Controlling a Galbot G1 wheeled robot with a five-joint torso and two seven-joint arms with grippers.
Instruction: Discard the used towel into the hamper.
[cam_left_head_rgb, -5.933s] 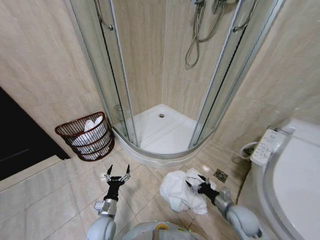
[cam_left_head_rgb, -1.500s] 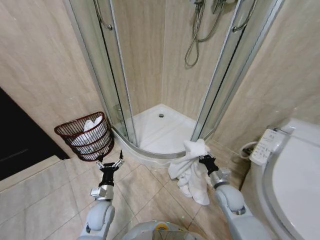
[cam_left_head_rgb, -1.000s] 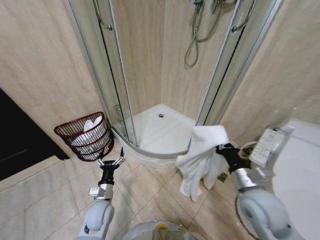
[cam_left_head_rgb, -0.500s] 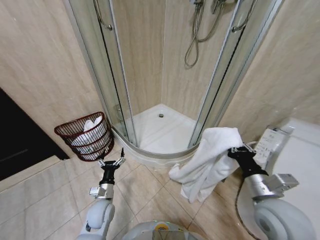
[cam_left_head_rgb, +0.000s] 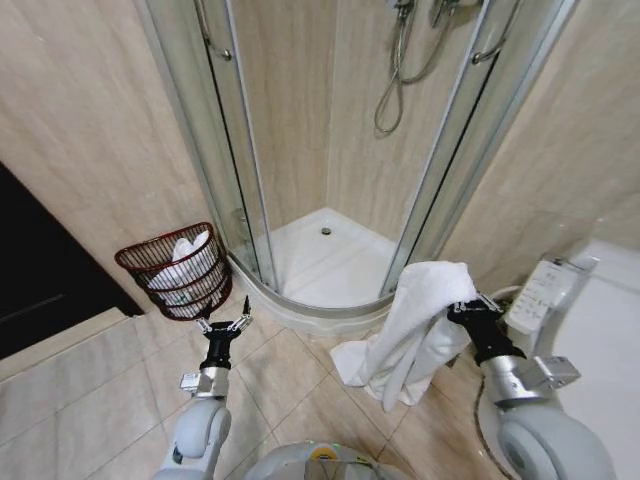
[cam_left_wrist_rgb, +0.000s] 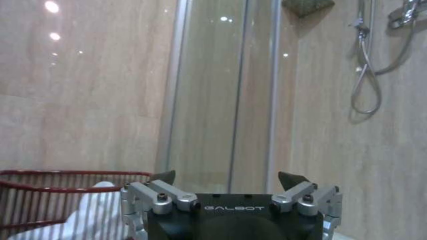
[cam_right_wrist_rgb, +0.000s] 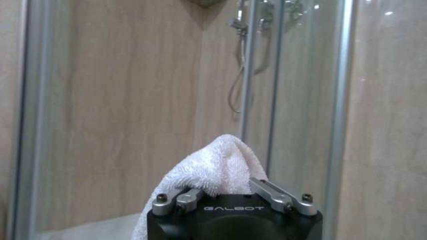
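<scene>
Towel (cam_left_head_rgb: 415, 320), white and bunched, hangs from the right end effector (cam_left_head_rgb: 466, 312), which is clenched on its top fold; the right wrist view shows the terry cloth (cam_right_wrist_rgb: 223, 167) pinched between the closed fingers. It is lifted, its lower folds trailing down to or just above the tiled floor (cam_left_head_rgb: 290, 385), in front of the shower enclosure (cam_left_head_rgb: 330, 250). The left end effector (cam_left_head_rgb: 224, 327) is released, fingers spread, empty, poised low above the floor near the hamper (cam_left_head_rgb: 175, 270). That reddish wicker basket stands against the wall beside the shower door, well apart from the towel, and already holds white cloth (cam_left_head_rgb: 185, 255). As I judge it, pickup is done; carrying across and dropping in remain.
</scene>
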